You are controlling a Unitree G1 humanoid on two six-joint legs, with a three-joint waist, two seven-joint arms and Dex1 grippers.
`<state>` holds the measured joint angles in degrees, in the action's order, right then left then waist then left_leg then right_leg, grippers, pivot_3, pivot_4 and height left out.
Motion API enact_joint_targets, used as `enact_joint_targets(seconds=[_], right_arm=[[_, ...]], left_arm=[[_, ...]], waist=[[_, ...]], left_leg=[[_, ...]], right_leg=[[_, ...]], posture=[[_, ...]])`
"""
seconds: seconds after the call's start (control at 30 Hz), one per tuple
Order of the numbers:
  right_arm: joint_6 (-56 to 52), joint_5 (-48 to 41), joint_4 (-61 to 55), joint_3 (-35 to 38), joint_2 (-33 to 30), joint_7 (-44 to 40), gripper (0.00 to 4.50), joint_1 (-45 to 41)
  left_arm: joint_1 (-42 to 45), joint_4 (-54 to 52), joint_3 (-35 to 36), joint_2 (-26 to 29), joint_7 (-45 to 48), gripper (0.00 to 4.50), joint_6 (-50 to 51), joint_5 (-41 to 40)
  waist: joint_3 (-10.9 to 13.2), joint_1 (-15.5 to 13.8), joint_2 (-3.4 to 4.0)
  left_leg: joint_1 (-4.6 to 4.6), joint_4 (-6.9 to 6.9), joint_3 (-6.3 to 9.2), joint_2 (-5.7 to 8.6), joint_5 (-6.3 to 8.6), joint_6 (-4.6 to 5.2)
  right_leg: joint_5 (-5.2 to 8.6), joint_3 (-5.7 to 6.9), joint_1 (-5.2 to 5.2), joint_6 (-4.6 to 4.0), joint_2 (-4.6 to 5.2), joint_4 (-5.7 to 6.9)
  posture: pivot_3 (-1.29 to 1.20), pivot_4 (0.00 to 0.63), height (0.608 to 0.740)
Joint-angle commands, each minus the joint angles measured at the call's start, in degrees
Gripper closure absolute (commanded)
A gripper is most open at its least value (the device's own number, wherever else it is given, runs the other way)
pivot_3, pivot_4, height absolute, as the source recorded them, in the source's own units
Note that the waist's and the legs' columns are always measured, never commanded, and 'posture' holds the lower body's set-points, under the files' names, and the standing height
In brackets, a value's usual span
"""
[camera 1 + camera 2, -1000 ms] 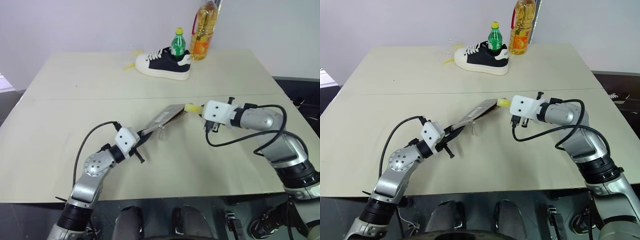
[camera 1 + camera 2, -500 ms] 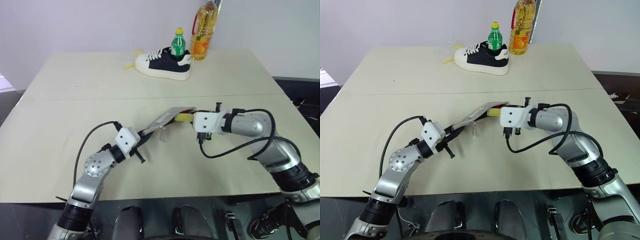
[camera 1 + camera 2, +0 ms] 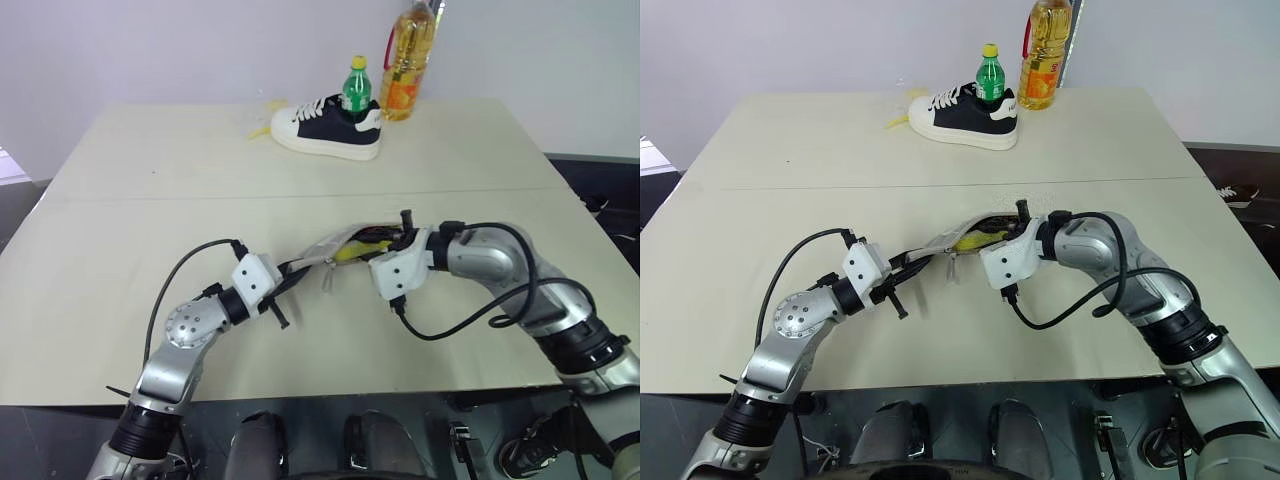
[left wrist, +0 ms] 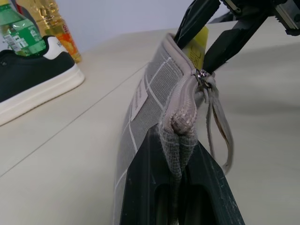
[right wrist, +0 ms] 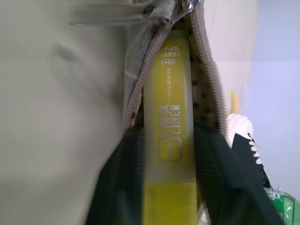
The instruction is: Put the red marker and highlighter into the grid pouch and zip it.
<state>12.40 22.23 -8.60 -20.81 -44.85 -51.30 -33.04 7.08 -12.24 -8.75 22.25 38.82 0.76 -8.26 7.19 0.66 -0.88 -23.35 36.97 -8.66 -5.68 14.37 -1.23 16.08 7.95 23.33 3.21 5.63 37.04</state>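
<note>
Clearly the grid pouch [image 4: 154, 101] is soft, limp fabric: the left tool [image 4: 176, 187] is clenched on its closed end, holding it up off the surface [image 3: 150, 200] with the mouth gaping. At that mouth the right tool [image 5: 168, 187] grips the highlighter [image 5: 169, 140], partly inside the pouch. Light, stiff and smooth-sided, it is best pinched mid-barrel. A red marker I cannot make out.

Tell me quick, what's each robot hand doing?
Left gripper: shut on the grid pouch, at its end.
Right gripper: fingers either side of the highlighter in the pouch mouth; open or gripping, cannot tell.
</note>
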Motion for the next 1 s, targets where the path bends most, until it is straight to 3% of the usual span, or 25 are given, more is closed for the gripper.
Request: enact_joint_targets(seconds=[0.03, 0.1, 0.27, 0.4, 0.47, 0.53, 0.67, 0.77, 0.93, 1.0], right_arm=[[1.42, -1.08, 0.8, 2.43, 0.31, 0.71, 1.21, -2.28], [0.61, -2.73, 1.66, 4.18, 0.8, 1.28, 0.21, -2.93], [-10.86, -14.87, 3.04, 12.22, 3.38, -0.79, 0.21, -5.31], [-33.92, -30.16, -1.43, 19.75, 5.86, -3.49, 0.21, -4.12], [-40.21, -34.77, -4.16, 21.38, 5.95, -4.25, 0.21, -2.8], [-52.75, -40.97, -5.52, 24.2, 9.53, -0.36, 0.21, -1.89], [-63.39, -45.1, -10.76, 23.06, 16.02, 6.66, 0.21, 1.9], [-68.65, -47.25, -12.93, 22.66, 23.29, 13.31, 0.21, 2.98], [-66.7, -44.32, -10.09, 18.88, 30.04, 20.9, 0.21, 1.25], [-65.69, -44.39, -8.76, 18.94, 32.63, 22.89, 0.74, 0.08]], left_arm=[[0.08, -3.07, 0.84, -0.01, -0.23, 4.5, -0.22, -1.19], [-0.21, -3.3, 1.26, -0.26, -0.68, 4.5, 0.06, -1.52], [0.35, -2.95, 3.13, -2.22, -2.79, 4.5, 1.18, -3.54], [2.01, -2.13, 5.26, -5.11, -5.5, 4.5, 3.48, -6.34], [2.64, -1.87, 5.86, -6.25, -6.45, 4.5, 3.91, -7.13], [4.17, -1.21, 6.24, -8.35, -8.01, 4.5, 4.61, -8.12], [6.15, -0.26, 6.62, -11.16, -10.0, 4.5, 5.07, -8.67], [6.96, 0.08, 6.82, -12.24, -10.82, 4.5, 5.26, -8.97], [7.64, 0.38, 6.73, -12.31, -11.06, 4.5, 5.4, -8.81], [7.43, 0.15, 6.46, -12.04, -11.01, 4.5, 5.37, -8.5]], waist=[[0.0, 0.04, 0.0], [0.0, 0.05, 0.0], [0.0, -0.03, 0.0], [0.0, -0.09, -0.01], [0.0, -0.09, -0.01], [-0.01, -0.04, -0.01], [-0.02, 0.03, -0.02], [0.0, 0.23, 0.01], [-0.03, 0.04, -0.03], [-0.03, 0.03, -0.03]], left_leg=[[0.0, 0.0, 0.0, 0.0, 0.0, 0.0], [0.0, 0.0, 0.0, -0.01, 0.0, 0.0], [0.0, 0.03, 0.01, 0.0, 0.0, 0.0], [0.01, 0.05, 0.09, -0.01, 0.0, 0.01], [0.0, 0.04, 0.11, 0.0, 0.0, 0.01], [0.0, 0.04, 0.1, 0.0, 0.01, 0.02], [0.01, 0.04, 0.15, -0.01, 0.01, 0.02], [0.01, 0.03, 0.15, -0.01, 0.01, 0.02], [-0.02, 0.04, 0.16, 0.03, 0.01, 0.02], [-0.03, 0.04, 0.16, 0.03, 0.01, 0.02]], right_leg=[[0.0, 0.0, 0.0, 0.0, 0.0, 0.01], [0.0, 0.0, 0.0, 0.0, 0.0, 0.01], [-0.01, 0.0, -0.01, -0.01, 0.0, 0.03], [-0.02, 0.01, -0.07, -0.02, 0.0, 0.04], [-0.02, 0.01, -0.09, -0.02, 0.02, 0.03], [-0.02, 0.02, -0.09, -0.02, 0.03, 0.02], [-0.03, 0.03, -0.1, -0.03, 0.01, 0.05], [-0.03, 0.02, -0.06, -0.03, -0.02, 0.08], [-0.03, 0.03, -0.07, -0.03, -0.01, 0.05], [-0.03, 0.03, -0.06, -0.02, -0.01, 0.06]], posture=[[0.0, 0.15, 0.705], [0.0, 0.15, 0.705], [0.0, 0.15, 0.705], [0.0, 0.15, 0.705], [0.0, 0.15, 0.705], [0.0, 0.15, 0.705], [0.0, 0.15, 0.705], [0.0, 0.15, 0.705], [0.0, 0.15, 0.705], [0.0, 0.15, 0.705]])
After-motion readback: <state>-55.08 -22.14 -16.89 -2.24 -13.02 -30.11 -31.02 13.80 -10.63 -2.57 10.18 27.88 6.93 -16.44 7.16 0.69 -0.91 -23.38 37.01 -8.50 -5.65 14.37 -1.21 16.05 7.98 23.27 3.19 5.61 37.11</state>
